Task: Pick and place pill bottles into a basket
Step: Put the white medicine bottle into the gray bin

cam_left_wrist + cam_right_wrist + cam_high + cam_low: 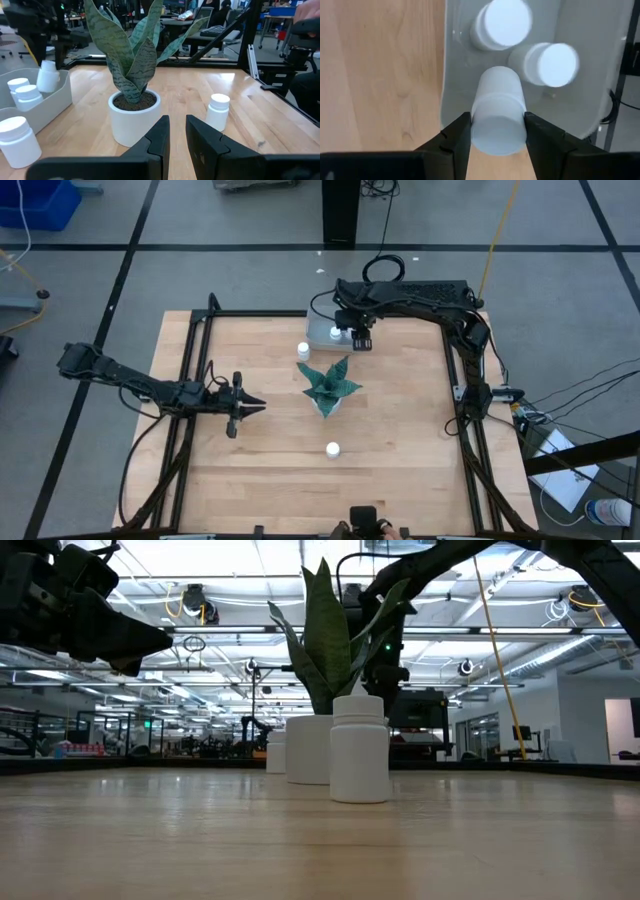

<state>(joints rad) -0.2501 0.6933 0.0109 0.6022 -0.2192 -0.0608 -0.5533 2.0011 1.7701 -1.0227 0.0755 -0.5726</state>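
Altogether five pill bottles (218, 111): two in basket (580, 75), one gripped, two on table.

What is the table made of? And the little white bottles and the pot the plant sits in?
The table looks like pale wood: grain lines and plank seams show, with a soft sheen. The pill bottles look like white plastic, smooth and matte, with ribbed caps. The plant pot is white and smooth; it could be ceramic or plastic, the look leaves that open.
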